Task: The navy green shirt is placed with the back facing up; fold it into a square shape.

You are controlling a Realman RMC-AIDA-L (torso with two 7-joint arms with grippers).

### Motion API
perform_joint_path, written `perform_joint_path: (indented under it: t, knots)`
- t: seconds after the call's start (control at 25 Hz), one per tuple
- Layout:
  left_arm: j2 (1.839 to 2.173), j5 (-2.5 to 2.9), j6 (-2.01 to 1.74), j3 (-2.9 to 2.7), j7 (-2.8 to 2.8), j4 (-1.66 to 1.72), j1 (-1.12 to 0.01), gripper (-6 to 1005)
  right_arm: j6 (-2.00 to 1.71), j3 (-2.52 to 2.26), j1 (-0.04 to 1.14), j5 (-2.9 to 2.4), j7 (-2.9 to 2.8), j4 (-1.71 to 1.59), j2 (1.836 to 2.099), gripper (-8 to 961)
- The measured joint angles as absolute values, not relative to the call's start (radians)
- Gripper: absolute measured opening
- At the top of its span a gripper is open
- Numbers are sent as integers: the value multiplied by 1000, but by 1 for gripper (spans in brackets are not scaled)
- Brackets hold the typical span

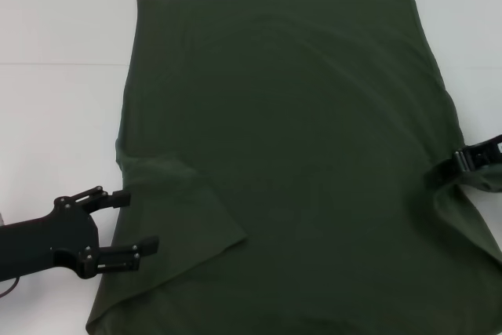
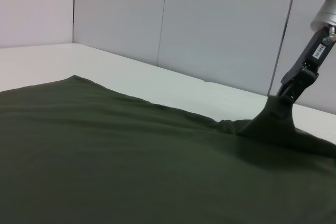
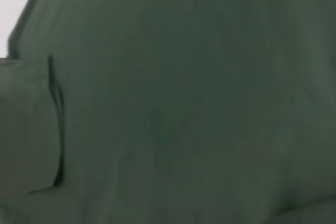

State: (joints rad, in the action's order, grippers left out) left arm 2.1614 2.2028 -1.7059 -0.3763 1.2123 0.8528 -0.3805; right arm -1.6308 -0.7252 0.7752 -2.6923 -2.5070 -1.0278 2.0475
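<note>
The navy green shirt lies spread back-up on the white table and fills most of the head view. Its left sleeve is folded inward over the body. My left gripper stands open at the shirt's left edge, beside that folded sleeve, with nothing between its fingers. At the shirt's right edge my right gripper is shut on the cloth. In the left wrist view the right gripper pinches the fabric and holds it up in a small peak above the table. The shirt fills the right wrist view.
The white table shows bare to the left of the shirt and along the far edge. Grey wall panels stand behind the table in the left wrist view.
</note>
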Motion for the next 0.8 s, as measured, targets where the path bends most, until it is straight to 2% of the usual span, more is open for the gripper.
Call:
perform_joint_path:
  t: [0.2, 0.4, 0.8]
  knots:
    - [2161, 2203, -1706, -379, 1214, 853, -380, 934, -1630, -726, 771, -2614, -2479, -989, 2047, 204]
    - [2161, 2203, -1706, -380, 1215, 852, -380, 934, -1620, -723, 773, -2580, -2464, -928, 2038, 442]
    - [2161, 2203, -1706, -383, 1215, 851, -380, 934, -1621, -704, 764, -2555, -2482, -923, 2034, 657]
